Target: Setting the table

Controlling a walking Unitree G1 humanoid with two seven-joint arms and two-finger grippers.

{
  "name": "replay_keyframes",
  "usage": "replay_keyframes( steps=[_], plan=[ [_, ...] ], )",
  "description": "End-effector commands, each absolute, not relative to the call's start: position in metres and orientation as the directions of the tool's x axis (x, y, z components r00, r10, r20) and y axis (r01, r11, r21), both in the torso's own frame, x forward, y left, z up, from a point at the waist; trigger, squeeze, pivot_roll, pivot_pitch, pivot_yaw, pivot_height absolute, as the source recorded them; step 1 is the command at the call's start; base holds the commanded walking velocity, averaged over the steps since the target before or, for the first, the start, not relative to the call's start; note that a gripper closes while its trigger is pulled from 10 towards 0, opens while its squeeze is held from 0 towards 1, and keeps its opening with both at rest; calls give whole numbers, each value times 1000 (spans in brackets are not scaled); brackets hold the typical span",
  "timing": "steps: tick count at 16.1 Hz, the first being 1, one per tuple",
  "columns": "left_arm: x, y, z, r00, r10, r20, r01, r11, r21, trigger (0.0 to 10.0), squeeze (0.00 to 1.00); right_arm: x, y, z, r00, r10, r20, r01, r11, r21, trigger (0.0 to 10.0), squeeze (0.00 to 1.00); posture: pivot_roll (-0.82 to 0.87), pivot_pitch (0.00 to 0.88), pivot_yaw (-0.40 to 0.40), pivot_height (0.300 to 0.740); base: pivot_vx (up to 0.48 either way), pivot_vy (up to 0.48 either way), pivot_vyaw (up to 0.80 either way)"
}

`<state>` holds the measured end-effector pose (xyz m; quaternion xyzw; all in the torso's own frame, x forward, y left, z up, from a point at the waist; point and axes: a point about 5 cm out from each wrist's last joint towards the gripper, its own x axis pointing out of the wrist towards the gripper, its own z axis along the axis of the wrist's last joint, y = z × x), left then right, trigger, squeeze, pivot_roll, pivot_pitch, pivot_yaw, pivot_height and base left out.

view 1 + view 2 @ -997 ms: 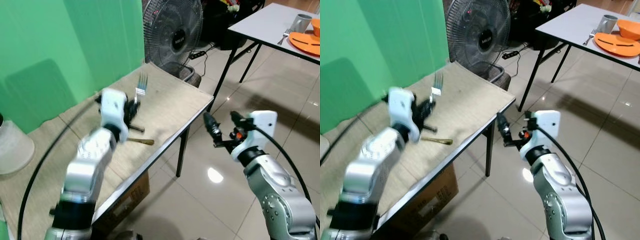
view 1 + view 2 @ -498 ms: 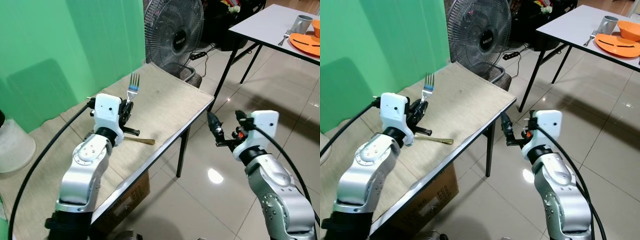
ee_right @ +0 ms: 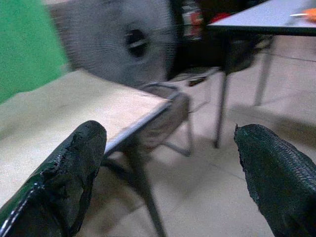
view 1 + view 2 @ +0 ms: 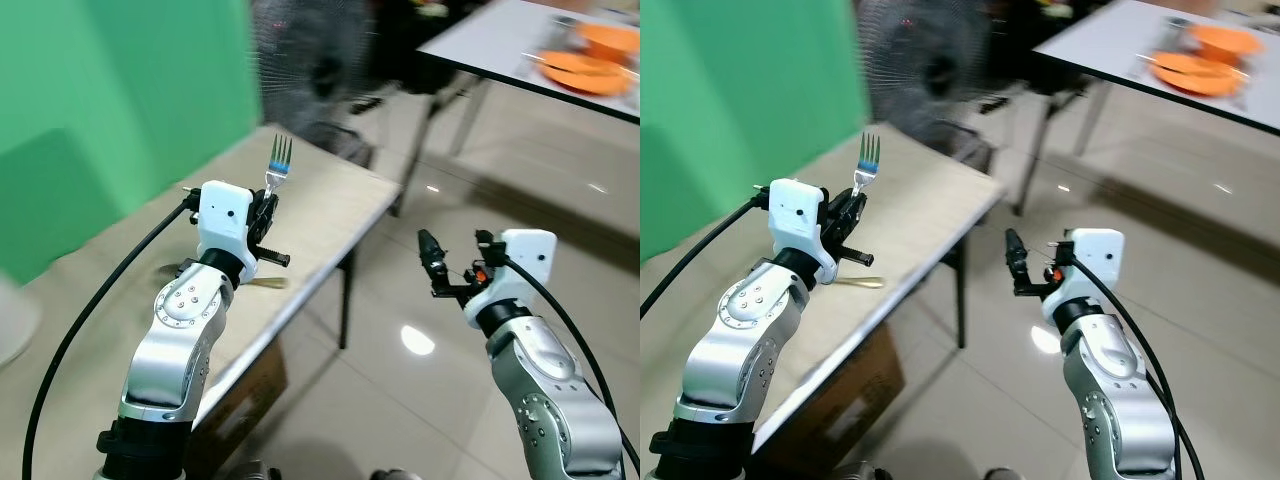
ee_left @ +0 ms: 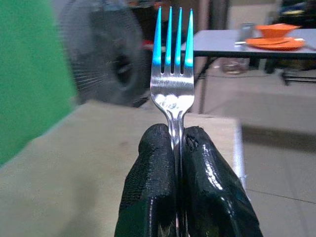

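Left eye view: the left gripper (image 4: 263,212) is raised over the beige table (image 4: 330,215), its two black fingers clamped on the handle of a fork (image 4: 277,165) that stands upright, tines toward twelve o'clock. A gold-coloured utensil (image 4: 264,283) lies flat on the table just at five o'clock from that gripper; blur keeps me from saying what kind it is. The right gripper (image 4: 455,268) hangs over the tiled floor (image 4: 400,400), beyond the table's edge at about four o'clock from the fork, holding nothing. At one o'clock stands a grey table (image 4: 480,40) bearing an orange plate (image 4: 583,74), well apart from both arms.

Right eye view: the same layout, with the fork's tines showing against the beige table and a standing fan (image 4: 925,60), blurred, behind the beige table at twelve o'clock.

Left wrist view: the fingers (image 5: 154,187) press together on the fork's neck just below the bowl, the four tines pointing straight away from the camera's base. The fan sits at ten o'clock of the fork, the grey table with its orange dishes at two o'clock.

Right wrist view: the right gripper's fingers (image 3: 74,173) stand wide apart with nothing between them; past them lie the beige table's corner and the floor.
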<state>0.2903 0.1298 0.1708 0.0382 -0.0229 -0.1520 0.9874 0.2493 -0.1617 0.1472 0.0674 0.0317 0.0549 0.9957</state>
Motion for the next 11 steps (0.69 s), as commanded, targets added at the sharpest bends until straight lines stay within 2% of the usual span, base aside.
replay_keyframes(
  steps=[1, 2, 4, 8, 11],
  plan=[
    [291, 129, 173, 950, -308, 47, 303, 949, 91, 10000, 0, 248, -163, 148, 995, 92, -46, -85, 987, 137, 10000, 0, 14, 0, 40, 740, 0, 0, -775],
    [292, 129, 172, 951, -307, 48, 301, 949, 94, 10000, 0, 249, -165, 146, 996, 75, -53, -66, 987, 146, 10000, 0, 18, 0, 35, 740, 270, 0, -719],
    [291, 129, 171, 951, -307, 48, 302, 950, 85, 10000, 0, 251, -172, 145, 998, 16, -53, -12, 998, 63, 10000, 0, 18, 0, 32, 740, 292, 0, 0],
    [292, 128, 170, 948, -315, 47, 310, 947, 87, 10000, 0, 251, -176, 149, 999, -17, -29, 21, 993, 115, 10000, 0, 11, 0, 36, 740, 312, 0, 0],
    [291, 126, 167, 943, -332, 36, 328, 941, 83, 10000, 0, 251, -174, 151, 1000, -25, -16, 26, 996, 85, 10000, 0, 4, 0, 37, 740, 316, 0, 0]
  ],
)
